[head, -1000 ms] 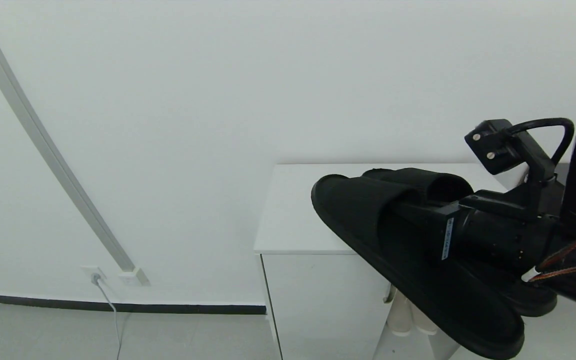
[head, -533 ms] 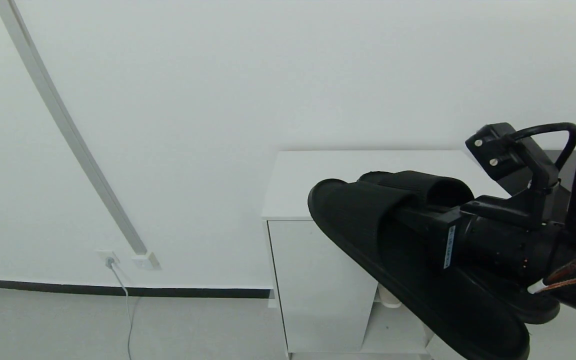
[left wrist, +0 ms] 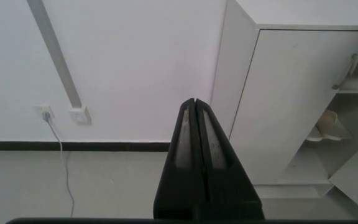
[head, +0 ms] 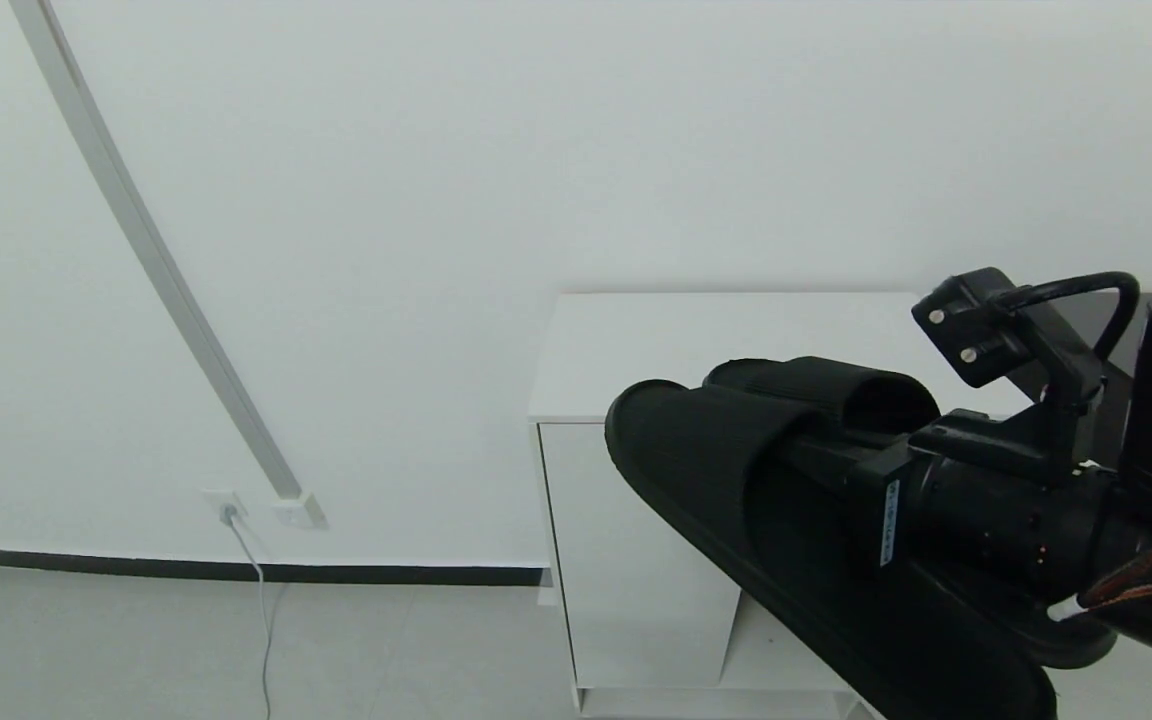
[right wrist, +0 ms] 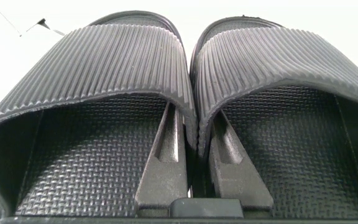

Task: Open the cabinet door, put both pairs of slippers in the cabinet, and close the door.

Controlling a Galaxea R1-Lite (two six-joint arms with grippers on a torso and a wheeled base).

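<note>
Wall (head: 436, 180) white and bare, a grey strip slanting down it. The whole head view has shifted over the last second, so the camera has moved, not the furniture. Cabinet (head: 716, 340) stands against the wall, more of its front now visible; the section beside its closed panel is open, shelves exposed.

Black slippers (head: 726, 470) are held as a pair, in the air before the cabinet, soles down; their toes now sit level with the panel's upper edge, where before they lay over the top. I judge this an approach towards the open shelves, insertion not yet begun.

Right gripper (right wrist: 193, 115): one finger under each strap, jaws pinching the slippers' adjoining side walls.

Left gripper (left wrist: 195, 109): jaws pressed together, holding nothing, facing the wall just left of the cabinet.

Pale pair (left wrist: 331, 127), seemingly slippers, lies on a shelf inside.
</note>
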